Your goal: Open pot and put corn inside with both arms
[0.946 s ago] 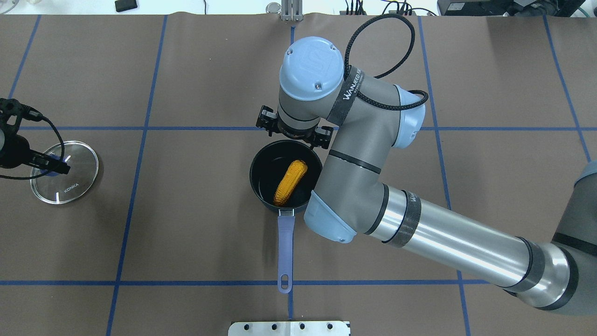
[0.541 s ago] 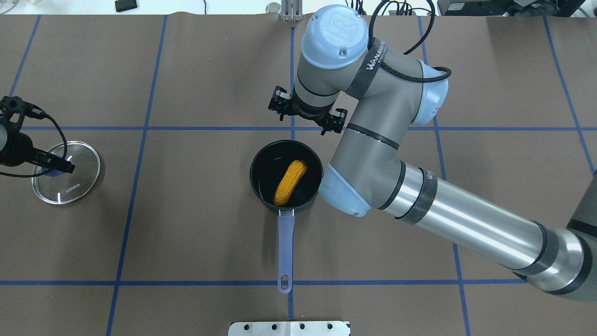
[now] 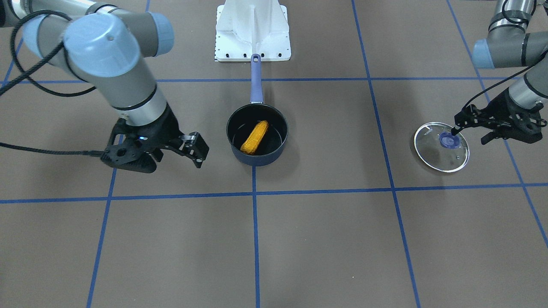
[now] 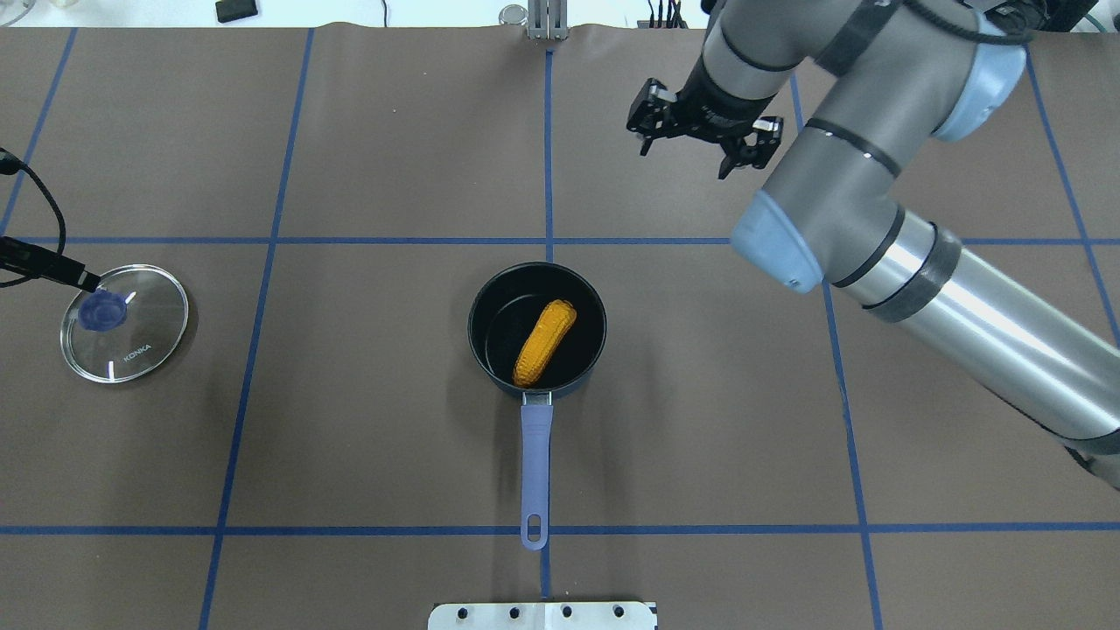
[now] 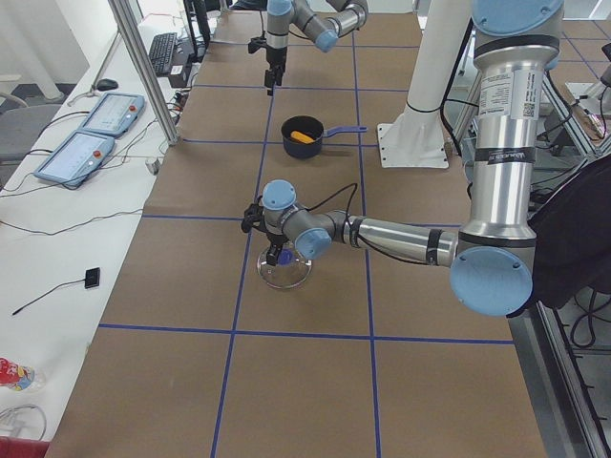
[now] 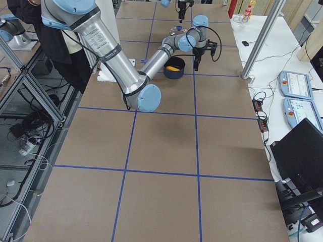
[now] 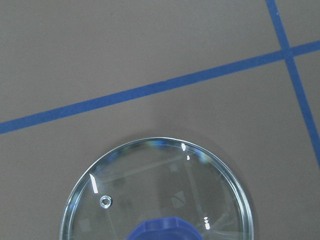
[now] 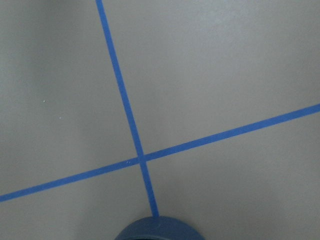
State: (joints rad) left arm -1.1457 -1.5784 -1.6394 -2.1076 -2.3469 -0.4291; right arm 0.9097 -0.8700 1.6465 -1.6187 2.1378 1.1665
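Observation:
The dark-blue pot [image 4: 483, 302] stands uncovered mid-table, its periwinkle handle [image 4: 535, 464] pointing toward the robot. The orange-yellow corn [image 4: 544, 343] lies inside it and also shows in the front-facing view [image 3: 254, 137]. My right gripper [image 4: 684, 160] is open and empty, raised beyond the pot and to its right; it also shows in the front-facing view [image 3: 173, 161]. The glass lid [image 4: 140, 346] with a blue knob [image 4: 96, 312] lies flat far left. My left gripper [image 3: 469, 133] is open beside the knob, not holding it.
The white base mount [image 3: 252, 30] sits at the near table edge behind the pot handle. Blue tape lines grid the brown table. The right wrist view shows the pot's rim [image 8: 157, 230] at its bottom edge; the left wrist view shows the lid [image 7: 125, 175].
My right arm has swung up and away from the pot toward the far right. My left gripper has drawn back to the left off the lid knob, which now shows.

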